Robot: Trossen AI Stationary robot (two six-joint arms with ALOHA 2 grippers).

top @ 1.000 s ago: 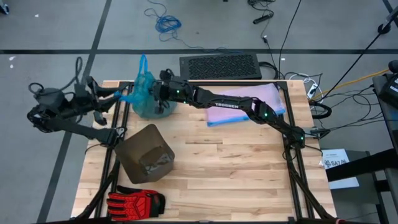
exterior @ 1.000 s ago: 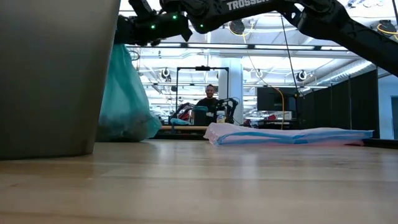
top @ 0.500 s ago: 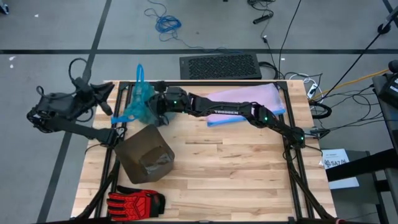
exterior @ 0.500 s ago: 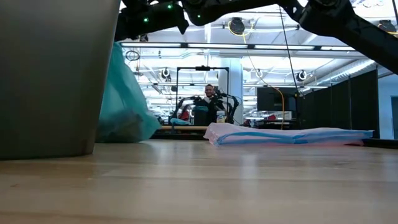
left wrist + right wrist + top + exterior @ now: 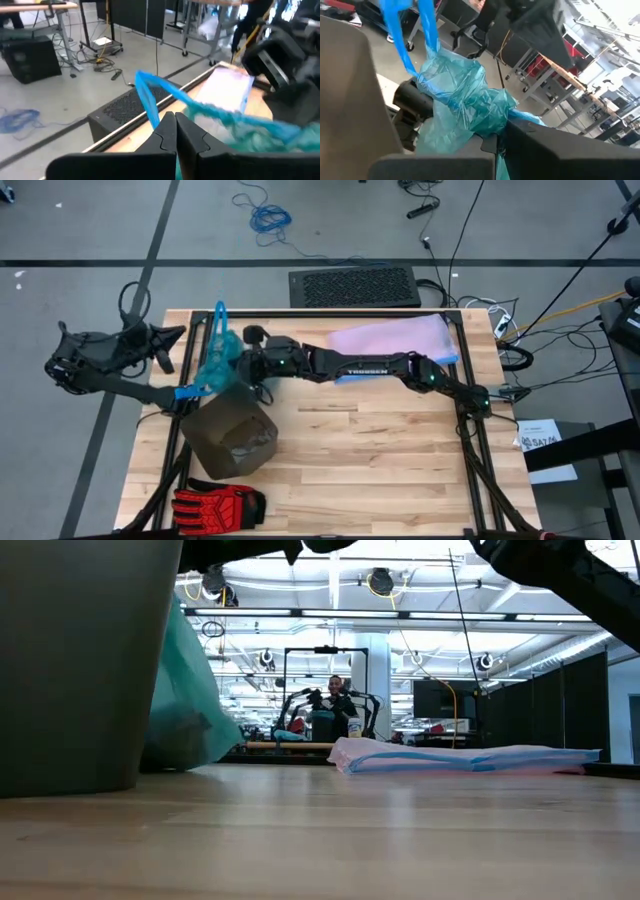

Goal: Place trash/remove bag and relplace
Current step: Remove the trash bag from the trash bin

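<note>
The teal-green bag (image 5: 216, 368) hangs bunched just beyond the brown bin (image 5: 231, 434), at the table's far left. One blue drawstring loop (image 5: 220, 320) stands up and another (image 5: 191, 390) trails toward the left edge. My right gripper (image 5: 243, 370) reaches across from the right and is shut on the bag (image 5: 462, 102). My left gripper (image 5: 183, 332) is shut, over the table's left edge and short of the bag. In its wrist view the shut fingers (image 5: 175, 122) point at the loop (image 5: 150, 95). The trash is hidden. My right gripper pinches the bag's gathered upper part (image 5: 487, 125), just below the drawstring hem, several layers bunched together. The fingers come roughly level from the table's right side. The bag hangs slack below them, and its lower end (image 5: 190, 745) is down near the tabletop behind the bin.
The bin (image 5: 80, 660) stands near the left edge. A red-and-black glove (image 5: 215, 503) lies at the near left corner. A pale lilac bag (image 5: 395, 340) lies at the far right. A black grille (image 5: 355, 286) lies on the floor beyond the far edge.
My right gripper has carried the bag toward the near edge and a little left, up to the bin's far side. The bag has swung with it. My left gripper has drawn back from the drawstring and down, still over the table's left edge, and closed its fingers.
</note>
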